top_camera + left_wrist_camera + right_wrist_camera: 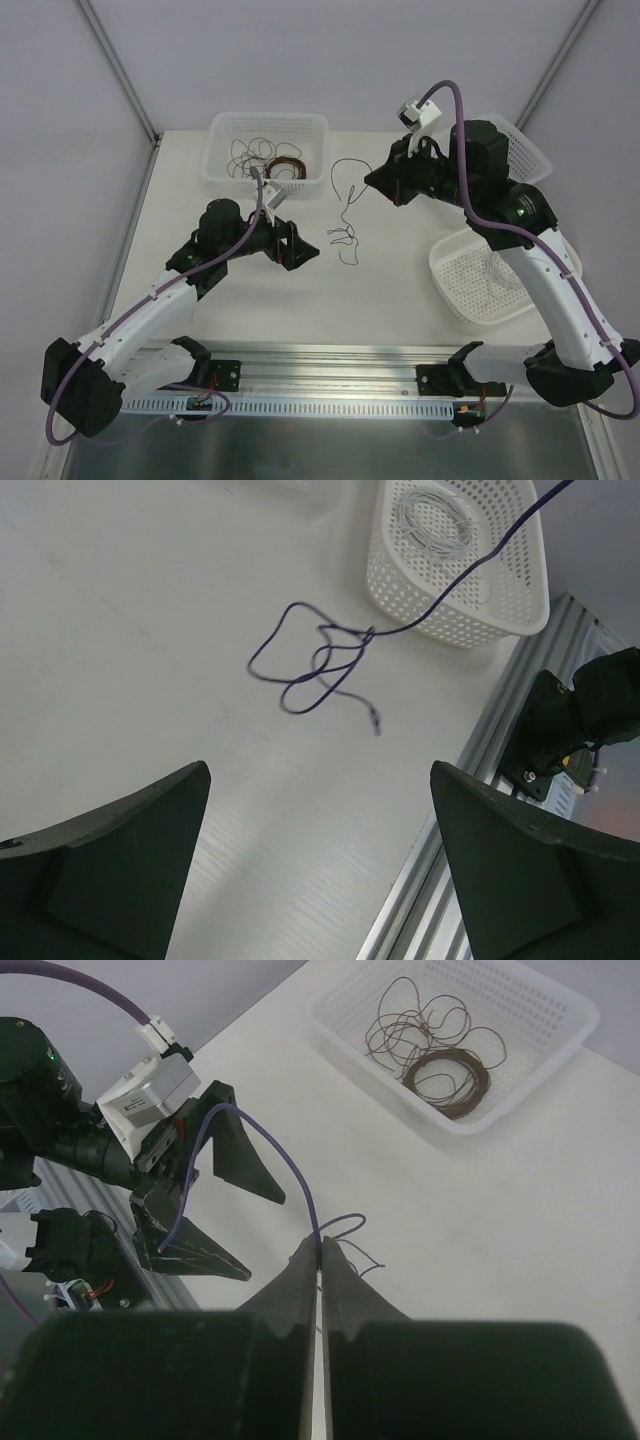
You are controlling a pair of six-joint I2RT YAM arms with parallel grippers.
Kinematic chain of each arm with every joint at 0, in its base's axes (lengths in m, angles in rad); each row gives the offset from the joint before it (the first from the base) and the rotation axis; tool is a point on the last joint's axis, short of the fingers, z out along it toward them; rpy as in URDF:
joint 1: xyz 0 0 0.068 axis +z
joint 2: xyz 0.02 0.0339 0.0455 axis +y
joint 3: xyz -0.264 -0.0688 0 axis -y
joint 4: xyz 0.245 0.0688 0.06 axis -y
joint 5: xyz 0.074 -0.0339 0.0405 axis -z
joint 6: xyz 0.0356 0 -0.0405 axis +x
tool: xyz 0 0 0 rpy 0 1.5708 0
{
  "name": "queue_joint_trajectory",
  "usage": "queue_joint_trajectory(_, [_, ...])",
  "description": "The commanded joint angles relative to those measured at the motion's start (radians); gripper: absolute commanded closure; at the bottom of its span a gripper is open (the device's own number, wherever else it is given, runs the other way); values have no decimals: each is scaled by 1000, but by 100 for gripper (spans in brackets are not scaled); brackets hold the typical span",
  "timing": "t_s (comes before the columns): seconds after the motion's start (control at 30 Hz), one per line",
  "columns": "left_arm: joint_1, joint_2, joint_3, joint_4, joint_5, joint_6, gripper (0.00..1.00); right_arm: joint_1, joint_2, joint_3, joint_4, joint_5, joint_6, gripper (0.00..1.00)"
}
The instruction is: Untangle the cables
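The cables (362, 635) form one hair-thin purple wire, loosely looped in a small tangle hanging above the white tabletop (150, 630), with one strand rising upward.

the table (250, 300) top is a smooth, matt white. the baskets (222, 170) are white perforated plastic with a faint sheen. the cable (358, 638) looks like thin wire in a smooth purple sleeve. the fingers (120, 870) of the left gripper (318, 770) are matt black plastic, slightly grainy. along the near edge runs a ribbed rail (330, 360) of dull bare metal.
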Motion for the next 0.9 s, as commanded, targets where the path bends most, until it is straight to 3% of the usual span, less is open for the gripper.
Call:
queue_joint_trajectory(0.0, [-35, 22, 28, 120, 23, 40, 7, 5, -48, -41, 92, -98, 53, 99])
queue_joint_trajectory(0.17, [-80, 73, 44, 156, 48, 66, 17, 14, -68, -82, 122, -132, 79, 99])
queue_joint_trajectory(0.5, [-139, 149, -15, 247, -56, 17, 25, 20, -61, -75, 168, -172, 114, 99])
queue_joint_trajectory(0.87, [-198, 260, 4, 312, -27, -13, 38, 22, -53, -64, 171, -166, 123, 99])
